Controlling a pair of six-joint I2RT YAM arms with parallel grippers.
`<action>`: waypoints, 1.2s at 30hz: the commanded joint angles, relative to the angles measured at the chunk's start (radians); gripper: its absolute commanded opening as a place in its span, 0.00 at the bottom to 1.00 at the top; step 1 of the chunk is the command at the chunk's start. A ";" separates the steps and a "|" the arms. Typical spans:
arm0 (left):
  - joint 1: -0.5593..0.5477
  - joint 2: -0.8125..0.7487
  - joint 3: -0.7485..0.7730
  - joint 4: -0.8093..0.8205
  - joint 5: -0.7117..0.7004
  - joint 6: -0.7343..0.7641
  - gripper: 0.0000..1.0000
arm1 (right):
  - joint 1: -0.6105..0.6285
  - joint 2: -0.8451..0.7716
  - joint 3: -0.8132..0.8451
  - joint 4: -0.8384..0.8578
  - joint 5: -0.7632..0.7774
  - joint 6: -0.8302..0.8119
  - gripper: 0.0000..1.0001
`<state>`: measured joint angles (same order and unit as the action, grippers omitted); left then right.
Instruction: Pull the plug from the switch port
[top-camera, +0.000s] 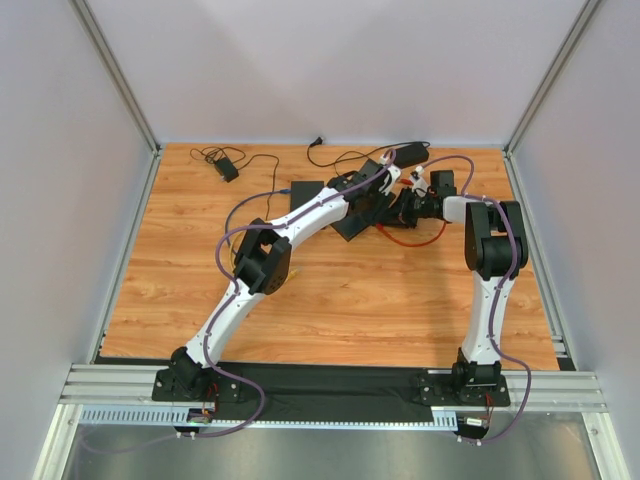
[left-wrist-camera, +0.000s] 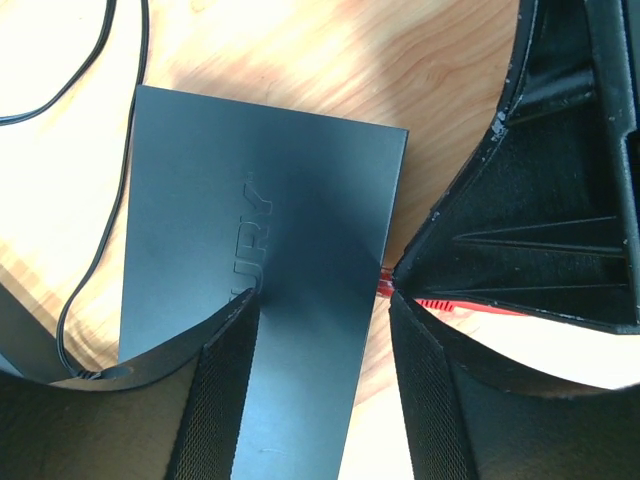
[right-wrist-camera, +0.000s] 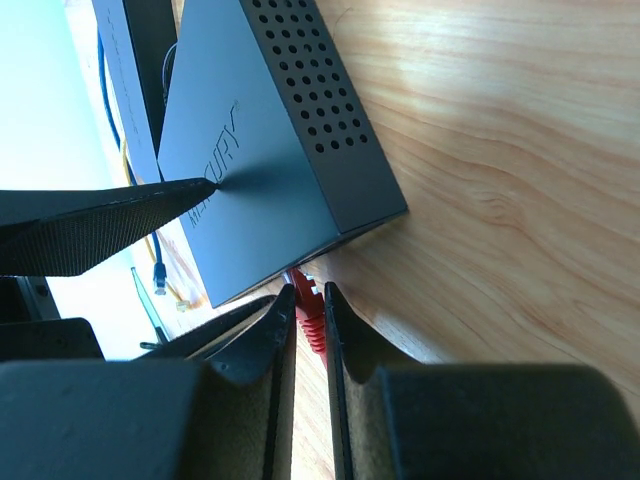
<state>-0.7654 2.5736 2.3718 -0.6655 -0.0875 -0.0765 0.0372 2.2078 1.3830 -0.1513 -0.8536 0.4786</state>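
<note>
The switch (top-camera: 352, 216) is a flat dark box at the back of the table. It also shows in the left wrist view (left-wrist-camera: 262, 200) and the right wrist view (right-wrist-camera: 262, 160). A red plug (right-wrist-camera: 309, 308) sits in a port on its front edge, and its red cable (top-camera: 415, 240) loops away over the wood. My right gripper (right-wrist-camera: 310, 300) is shut on the plug just outside the port. My left gripper (left-wrist-camera: 320, 400) is open. One of its fingers (left-wrist-camera: 215, 400) rests on the switch's top and the other is past the switch's edge.
A black power adapter (top-camera: 226, 170) with thin black cables lies at the back left. A second dark box (top-camera: 305, 190) lies to the left of the switch, and a black device (top-camera: 410, 153) behind it to the right. A blue network cable (right-wrist-camera: 158, 272) hangs beyond the switch. The two grippers are close together.
</note>
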 joint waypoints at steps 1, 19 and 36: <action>-0.005 0.037 0.015 -0.069 -0.001 0.015 0.64 | 0.023 0.003 -0.013 -0.025 0.041 0.003 0.00; -0.006 0.112 0.139 -0.158 -0.107 0.018 0.56 | 0.043 -0.071 -0.139 0.022 0.099 0.023 0.00; -0.006 0.132 0.181 -0.180 -0.106 0.021 0.41 | 0.041 -0.164 -0.259 0.119 0.096 0.066 0.00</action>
<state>-0.7925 2.6484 2.5301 -0.7918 -0.1574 -0.0643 0.0628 2.0743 1.1572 -0.0048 -0.7593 0.5362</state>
